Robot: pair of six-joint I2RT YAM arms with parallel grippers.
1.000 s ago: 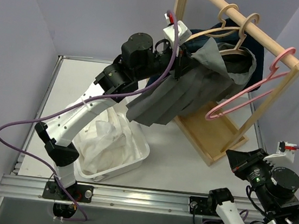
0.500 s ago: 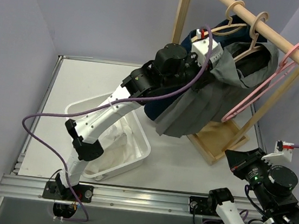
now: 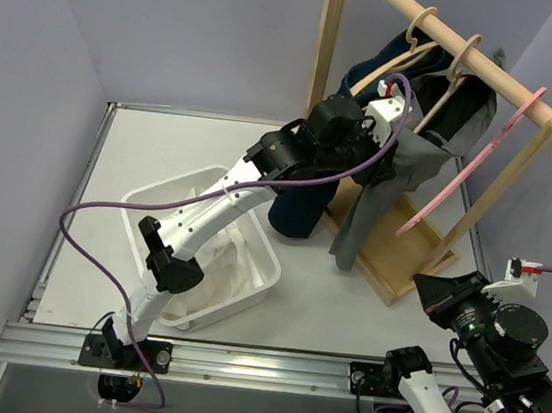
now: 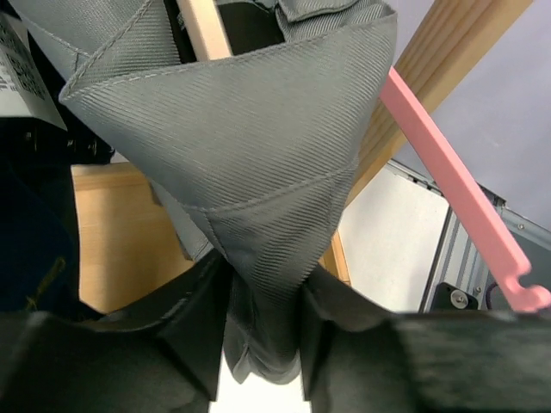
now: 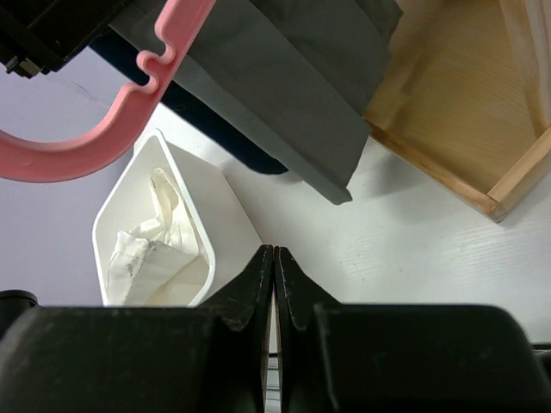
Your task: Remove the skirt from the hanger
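Observation:
The grey skirt (image 3: 392,181) hangs in a narrow fold from a wooden hanger (image 3: 453,65) on the rack's rail. My left gripper (image 3: 393,140) is up against the skirt's upper part. In the left wrist view, a bunched fold of the skirt (image 4: 250,146) runs down between my fingers, and the left gripper (image 4: 263,318) stands open around it. My right gripper (image 5: 274,258) is shut and empty, well above the table at the near right (image 3: 430,286), and looks across at the skirt's hem (image 5: 284,86).
An empty pink hanger (image 3: 461,179) hangs at the rail's right end. A navy garment (image 3: 301,205) hangs left of the skirt. The wooden rack's base (image 3: 401,257) lies below. A white bin (image 3: 156,202) holding pale cloth sits at the front left.
My left arm swung right toward the rack, carrying the skirt back. The skirt, spread wide before, now hangs straight and narrow. The left jaws have parted.

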